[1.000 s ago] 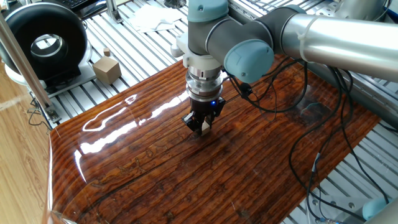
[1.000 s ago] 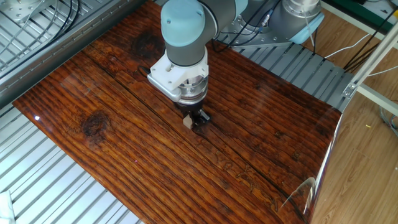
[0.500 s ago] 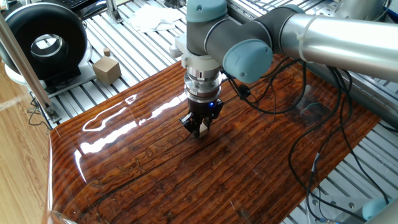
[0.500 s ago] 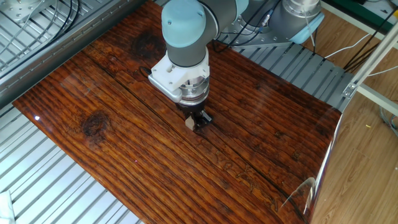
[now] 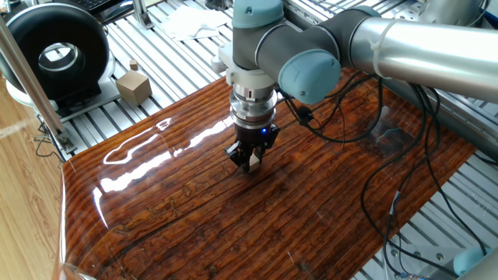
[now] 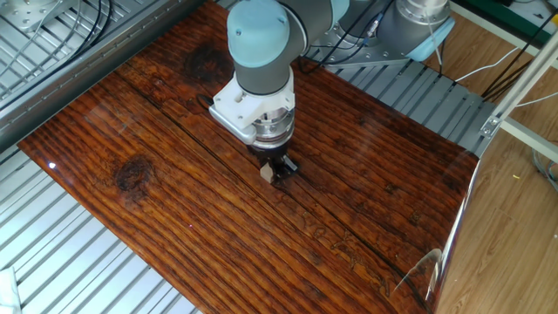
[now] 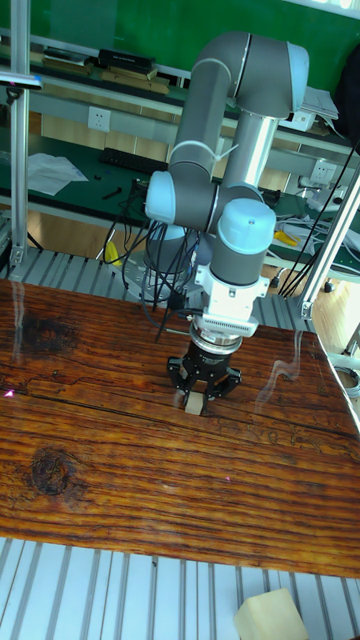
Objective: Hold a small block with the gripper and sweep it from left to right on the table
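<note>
On my feed, a larger tan cube with a separate small block behind it (image 5: pixel 133 85) sits on the slatted aluminium frame (image 5: pixel 163 70), just off the board's far-left edge. Beside it I see a round black housing with a pale centre (image 5: pixel 54 56). White cloth or paper (image 5: pixel 189 23) lies crumpled further back on the slats. Black cables (image 5: pixel 397 210) trail across the right side. In the tall view, a pale tan block (image 7: pixel 272 614) rests on the slats below the near edge.
</note>
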{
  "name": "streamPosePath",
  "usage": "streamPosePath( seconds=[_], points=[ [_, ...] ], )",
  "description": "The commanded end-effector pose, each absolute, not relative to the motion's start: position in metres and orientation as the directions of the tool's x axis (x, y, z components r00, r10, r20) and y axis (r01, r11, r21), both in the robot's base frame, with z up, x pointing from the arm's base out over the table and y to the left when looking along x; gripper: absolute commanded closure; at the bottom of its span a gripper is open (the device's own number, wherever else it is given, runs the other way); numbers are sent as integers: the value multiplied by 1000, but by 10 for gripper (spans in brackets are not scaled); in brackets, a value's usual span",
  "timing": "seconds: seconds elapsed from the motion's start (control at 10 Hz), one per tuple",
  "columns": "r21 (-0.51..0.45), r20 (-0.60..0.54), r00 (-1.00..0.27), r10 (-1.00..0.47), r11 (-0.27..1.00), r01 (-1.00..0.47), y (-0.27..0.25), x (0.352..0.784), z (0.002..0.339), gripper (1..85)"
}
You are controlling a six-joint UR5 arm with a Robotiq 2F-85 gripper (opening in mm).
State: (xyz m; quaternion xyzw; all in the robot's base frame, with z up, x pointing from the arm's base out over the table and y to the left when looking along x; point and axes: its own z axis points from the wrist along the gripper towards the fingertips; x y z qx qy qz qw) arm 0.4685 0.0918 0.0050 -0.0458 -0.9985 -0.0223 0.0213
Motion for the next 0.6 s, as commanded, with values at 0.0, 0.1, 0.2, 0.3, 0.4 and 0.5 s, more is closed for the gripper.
streamPosePath(
  seconds=[0.0, 0.1, 0.2, 0.3, 0.4, 0.5],
  points=[
    [59, 46, -994, 103, 993, 105, 98, 470, 7, 847],
    [59, 46, -994, 103, 993, 105, 98, 470, 6, 847],
    [59, 46, -994, 101, 993, 104, 98, 469, 6, 847],
    [61, 46, -994, 101, 993, 104, 98, 469, 6, 847],
    [65, 46, -994, 101, 992, 104, 100, 469, 6, 847],
    [65, 46, -994, 101, 992, 104, 100, 469, 6, 847]
  ],
)
